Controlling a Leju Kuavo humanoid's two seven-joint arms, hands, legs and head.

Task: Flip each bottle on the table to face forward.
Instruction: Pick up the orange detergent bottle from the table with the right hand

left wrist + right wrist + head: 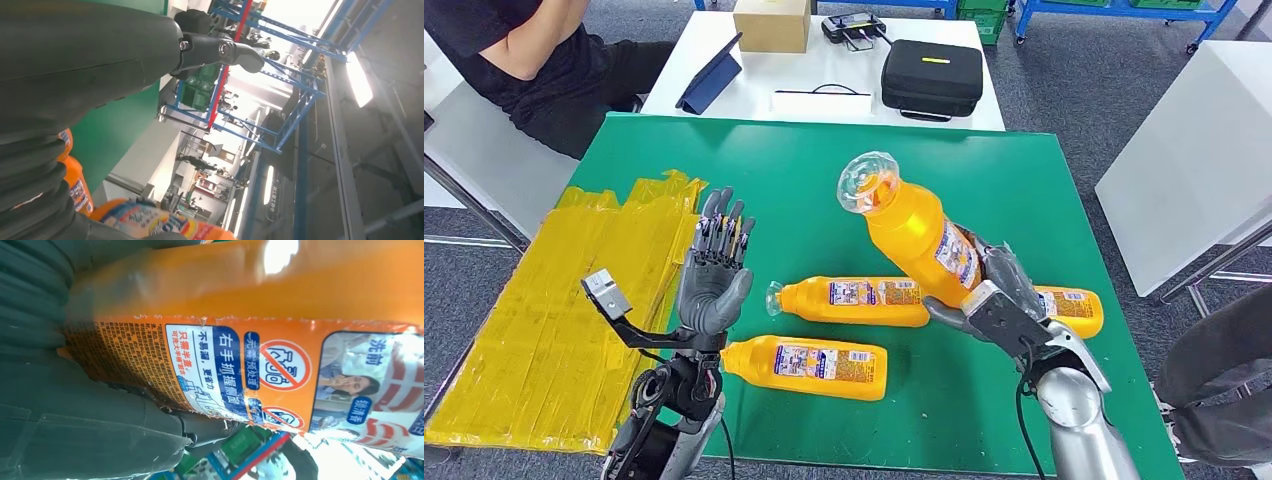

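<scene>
Bottle (pixel 917 235) of orange liquid, tilted, gripped by right hand (pixel 994 300) | three bottles lie just beside it | left hand (pixel 714 275) released, fingers spread

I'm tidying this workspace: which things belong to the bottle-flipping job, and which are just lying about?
Job:
held bottle, gripped by the right hand
middle bottle
near bottle
right-side bottle
left hand, empty

Lying about:
cardboard box
black case
tablet
yellow tape patch
</scene>
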